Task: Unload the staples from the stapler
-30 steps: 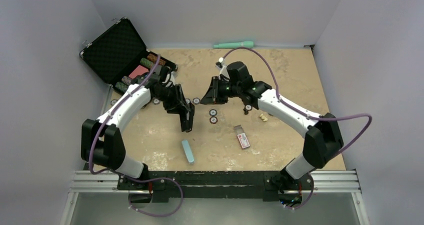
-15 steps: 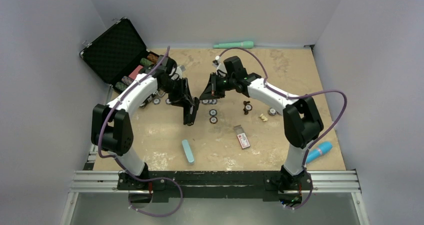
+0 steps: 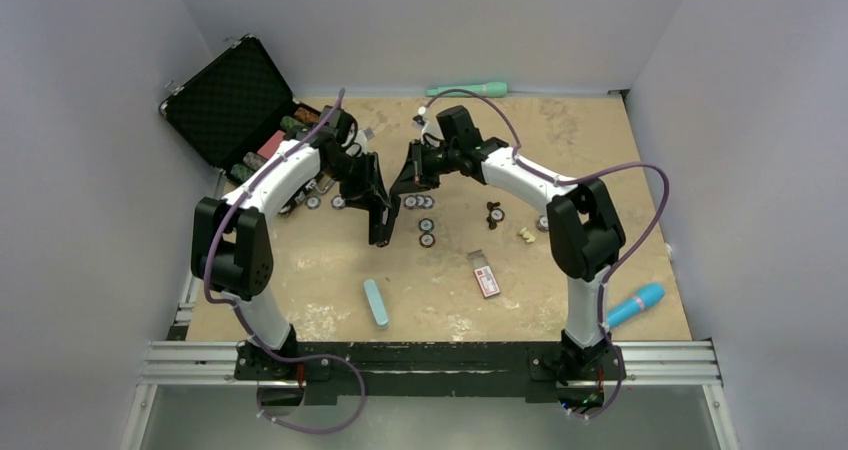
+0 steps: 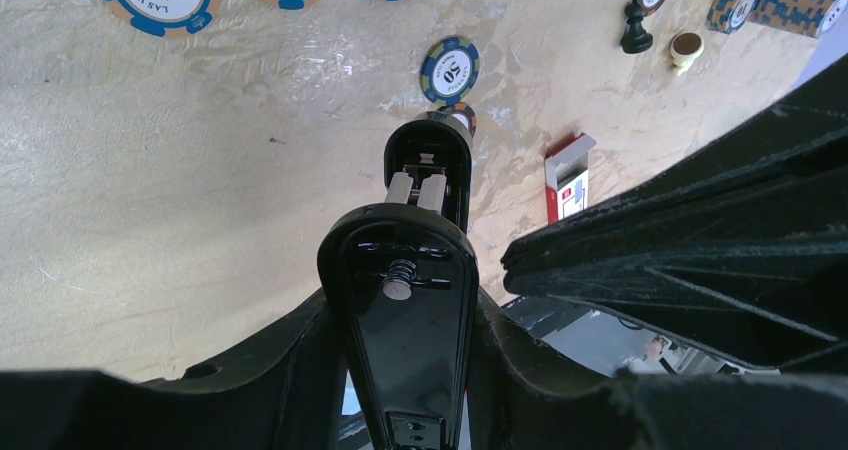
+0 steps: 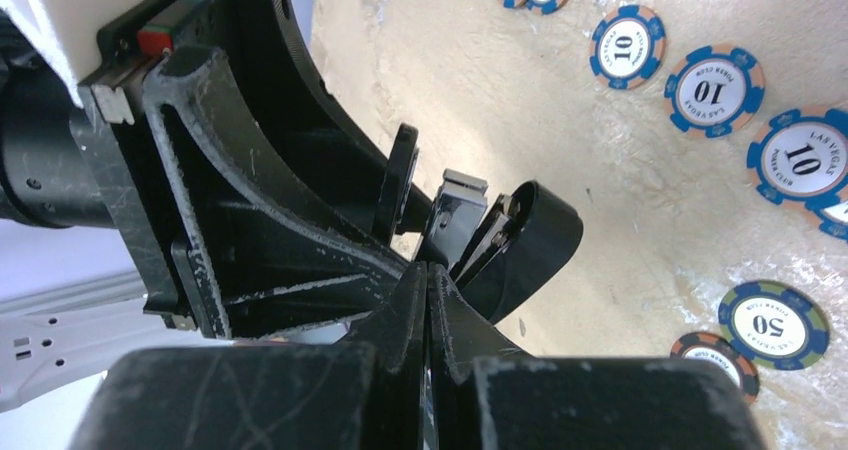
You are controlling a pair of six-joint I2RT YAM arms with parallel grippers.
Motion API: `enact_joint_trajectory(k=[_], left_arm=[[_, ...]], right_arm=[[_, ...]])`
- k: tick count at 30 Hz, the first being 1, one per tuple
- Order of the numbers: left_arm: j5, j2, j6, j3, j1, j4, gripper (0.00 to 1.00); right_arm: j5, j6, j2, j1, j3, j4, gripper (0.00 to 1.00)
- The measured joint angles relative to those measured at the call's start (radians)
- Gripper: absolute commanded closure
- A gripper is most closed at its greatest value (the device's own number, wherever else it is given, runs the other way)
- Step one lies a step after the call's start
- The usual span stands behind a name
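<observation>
The stapler (image 4: 405, 315) is clamped between the left jaws, lower middle of the left wrist view, off the worktop (image 4: 200, 170), its black lid swung open and the silvery channel (image 4: 420, 190) bared. The right jaws are pressed together with their tips right at the open stapler, centre of the right wrist view; whether anything is pinched between them is unclear.

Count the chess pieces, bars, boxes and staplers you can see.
chess pieces: 2, a black piece and a cream piece
bar: 1
box: 1
stapler: 1
total: 5
</observation>
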Motion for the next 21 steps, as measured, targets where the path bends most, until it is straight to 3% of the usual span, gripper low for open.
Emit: enact_joint_trajectory(k=[21], left_arm=[[0.002, 0.000, -0.013, 0.000, -0.009, 0.007, 1.00]], right_arm=[[-0.030, -0.048, 0.053, -0.005, 0.018, -0.022, 1.00]])
